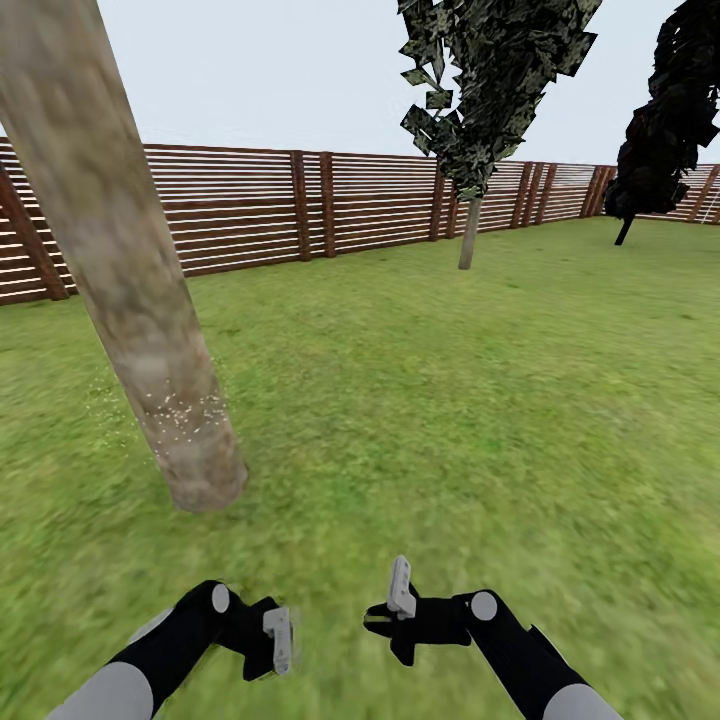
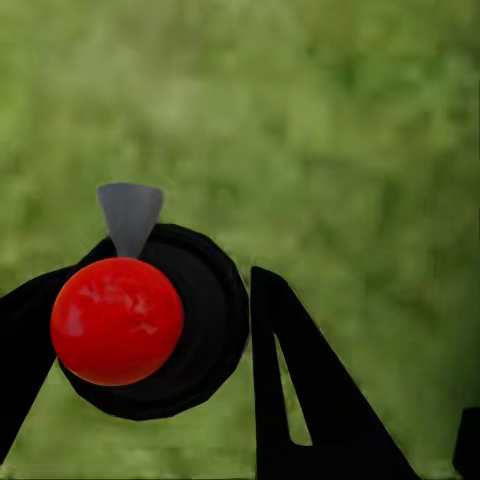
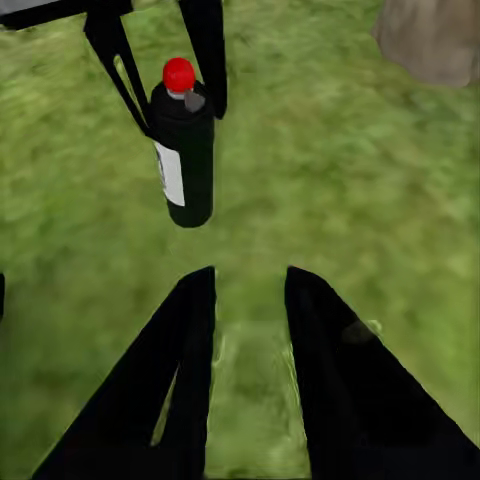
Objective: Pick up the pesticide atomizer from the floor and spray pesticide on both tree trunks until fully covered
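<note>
- Two hands over lawn (image 1: 450,400): left hand (image 1: 277,640) grips pesticide atomizer (image 3: 183,150); right hand (image 3: 250,330) open, empty.
- Tree trunk (image 1: 130,290) stands far left, flecked with spray.

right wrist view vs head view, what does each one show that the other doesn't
Right wrist view alone: the pesticide atomizer seen whole, a dark bottle with a red top and a pale label, held between the left gripper's fingers, and the right gripper from behind, empty, its fingers apart.

Head view alone: the brown slat fence, the sky, a thin-trunked tree with dark jagged foliage, a black tree, both arms, and pale specks on the tree trunk.

Both: the lawn and the base of that pale mottled trunk.
</note>
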Robot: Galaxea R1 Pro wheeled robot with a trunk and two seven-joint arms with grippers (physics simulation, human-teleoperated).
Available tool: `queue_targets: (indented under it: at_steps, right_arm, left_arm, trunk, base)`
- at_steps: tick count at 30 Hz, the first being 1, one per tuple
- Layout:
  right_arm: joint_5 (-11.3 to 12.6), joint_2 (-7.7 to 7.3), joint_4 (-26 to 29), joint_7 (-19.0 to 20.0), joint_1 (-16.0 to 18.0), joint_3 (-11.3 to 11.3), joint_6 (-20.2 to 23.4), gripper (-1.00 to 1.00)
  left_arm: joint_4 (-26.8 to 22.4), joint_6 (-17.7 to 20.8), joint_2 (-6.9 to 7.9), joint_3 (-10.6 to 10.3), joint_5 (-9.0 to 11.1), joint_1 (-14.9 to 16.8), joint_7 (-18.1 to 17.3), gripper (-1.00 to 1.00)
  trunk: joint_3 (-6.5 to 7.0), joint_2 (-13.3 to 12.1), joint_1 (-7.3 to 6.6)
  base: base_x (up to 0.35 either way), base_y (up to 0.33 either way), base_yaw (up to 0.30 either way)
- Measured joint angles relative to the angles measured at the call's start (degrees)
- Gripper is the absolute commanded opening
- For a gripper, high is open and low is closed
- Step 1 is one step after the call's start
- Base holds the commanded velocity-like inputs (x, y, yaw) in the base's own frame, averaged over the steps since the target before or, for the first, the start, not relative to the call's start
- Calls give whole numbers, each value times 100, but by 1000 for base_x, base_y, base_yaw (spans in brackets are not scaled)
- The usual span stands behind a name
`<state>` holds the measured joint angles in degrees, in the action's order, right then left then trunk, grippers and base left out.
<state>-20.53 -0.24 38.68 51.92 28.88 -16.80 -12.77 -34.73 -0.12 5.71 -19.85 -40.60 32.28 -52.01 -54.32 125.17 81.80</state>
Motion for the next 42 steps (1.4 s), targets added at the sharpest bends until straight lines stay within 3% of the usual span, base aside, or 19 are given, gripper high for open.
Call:
queue_targets:
  at_steps: [3, 6, 7, 8, 10, 11, 13, 14, 15, 16, 17, 18, 19, 21, 23, 29, 33, 35, 42]
  right_arm:
    - [-2, -14, -31, -8, 1, 8, -9, 100]
    - [-1, -72, -195, -258, -6, 34, -20, 100]
    - [4, -92, -463, -658, -12, 39, -25, 100]
    - [16, -107, -862, -1318, -20, 43, -31, 100]
    - [49, -116, -1830, -2996, -26, 23, -106, 100]
    - [69, -118, -2353, -3849, -31, 6, -279, 100]
    - [117, -104, -3249, -5185, -41, 69, -916, 100]
    - [518, -107, -3516, -5707, -96, 76, -1238, 100]
    - [860, -108, -3612, -5990, -179, 75, -1370, 100]
    - [1515, -113, -3670, -6218, -259, 85, -1465, 100]
    - [1835, -114, -3687, -6294, -284, 91, -1489, 100]
    - [2369, -115, -3702, -6372, -303, 102, -1506, 100]
    - [2947, -121, -3711, -6417, -315, 102, -1519, 100]
    - [3333, -176, -3717, -6433, -333, 96, -1549, 100]
    - [3436, -239, -3718, -6439, -373, 85, -1572, 100]
    - [3450, -261, -3724, -6435, -441, 75, -1573, 100]
    - [3453, -211, -3719, -6423, -454, 56, -1564, 100]
    - [3451, -118, -3724, -6410, -469, 57, -1552, 100]
    - [3453, -81, -3727, -6406, -661, 69, -1529, 100]
  left_arm:
    - [7, -8, 407, 23, 10, -25, 19, -100]
    - [25, 22, 554, 42, 57, -39, 531, -100]
    - [93, 27, 568, 98, 79, -53, 922, -100]
    - [325, 19, 558, 269, 109, -97, 1375, -100]
    - [1048, -25, 505, 822, 355, -194, 2286, -100]
    - [1408, -113, 491, 1110, 614, -226, 2693, -100]
    - [2053, -759, 495, 1775, 1465, -323, 3330, -100]
    - [2301, -1167, 504, 2023, 2051, -499, 3724, -100]
    - [2383, -1344, 507, 2101, 2365, -642, 4017, -100]
    - [2431, -1502, 503, 2182, 2647, -793, 4510, -100]
    - [2450, -1605, 497, 2192, 2767, -862, 4760, -100]
    - [2466, -1875, 482, 2218, 3003, -942, 5116, -100]
    - [2468, -2184, 407, 2227, 3385, -996, 5496, -100]
    - [2514, -2413, 248, 2208, 3852, -1043, 5853, -100]
    - [2534, -2474, 184, 2224, 4095, -1165, 5972, -100]
    - [2554, -2490, 161, 2222, 4166, -1279, 6013, -100]
    - [2557, -2496, 206, 2251, 4563, -1309, 6021, -100]
    - [2549, -2501, 211, 2242, 4651, -1350, 6019, -100]
    - [2547, -2532, 226, 2244, 4682, -1366, 6018, -100]
  trunk:
    - [0, 0, 0]
    - [0, 0, 0]
    - [0, 0, 0]
    - [-1, 0, 0]
    - [-2, 0, 1]
    - [-2, 0, 1]
    - [-2, 0, 0]
    - [-2, 0, 0]
    - [-2, 0, 0]
    - [-2, 0, 0]
    - [-1, 0, 0]
    - [-1, 0, 0]
    - [-1, 0, 0]
    - [-1, 0, 0]
    - [-1, 0, 0]
    - [-1, 0, 0]
    - [-1, 0, 0]
    - [-1, 0, 0]
    - [0, 0, 0]
  base:
    - [0, 0, 0]
    - [0, 0, 0]
    - [0, 0, 0]
    - [0, 0, 0]
    - [0, 0, 0]
    - [0, 0, 0]
    - [0, 0, 0]
    - [0, 0, 0]
    - [0, 0, 0]
    - [0, 0, 0]
    - [0, 0, 0]
    - [0, 0, 0]
    - [0, 0, 0]
    - [0, 0, 0]
    - [0, 0, 0]
    - [0, 0, 0]
    - [0, 0, 0]
    - [0, 0, 0]
    - [0, 0, 0]
